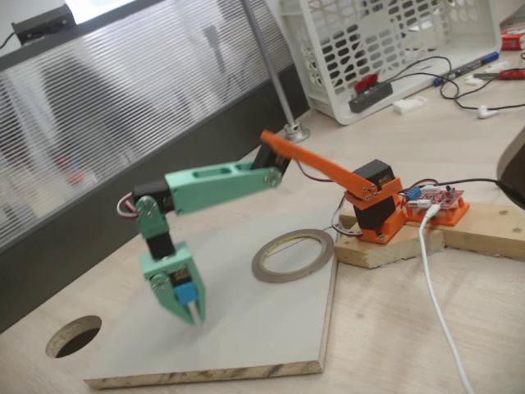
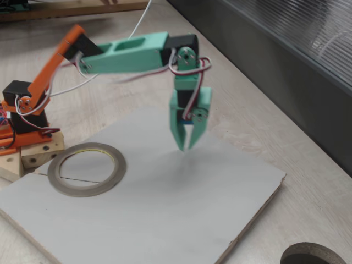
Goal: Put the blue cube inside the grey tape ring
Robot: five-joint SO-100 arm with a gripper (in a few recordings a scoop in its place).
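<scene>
Clamped shut in the claw point(image 1: 194, 310), the cube point(image 1: 187, 294) is held clear of the board for carrying; ring point(image 1: 293, 255) well aside.

The pale, matt, wood-grain surface point(image 1: 426, 328) carries a smooth light-grey laminated board point(image 1: 246, 328) whose cut edges show rough, speckled chipboard. On the board lies the thin grey-tan tape ring point(image 1: 293, 255), its band faintly glossy with a yellowish inner rim. The arm's mint-green forearm segment point(image 1: 217, 185) and mint-green gripper point(image 1: 190, 310) look like matt moulded plastic with fine layered texture, as does the orange upper-arm link point(image 1: 316, 160); the black servo housings look like smooth plastic. A small sky-blue matt cube point(image 1: 186, 293) sits between the jaws. The orange base rests on raw, unfinished pale wooden blocks point(image 1: 484, 226). Behind stand a glossy white plastic lattice basket point(image 1: 394, 49) and a ribbed translucent panel point(image 1: 148, 98).
</scene>
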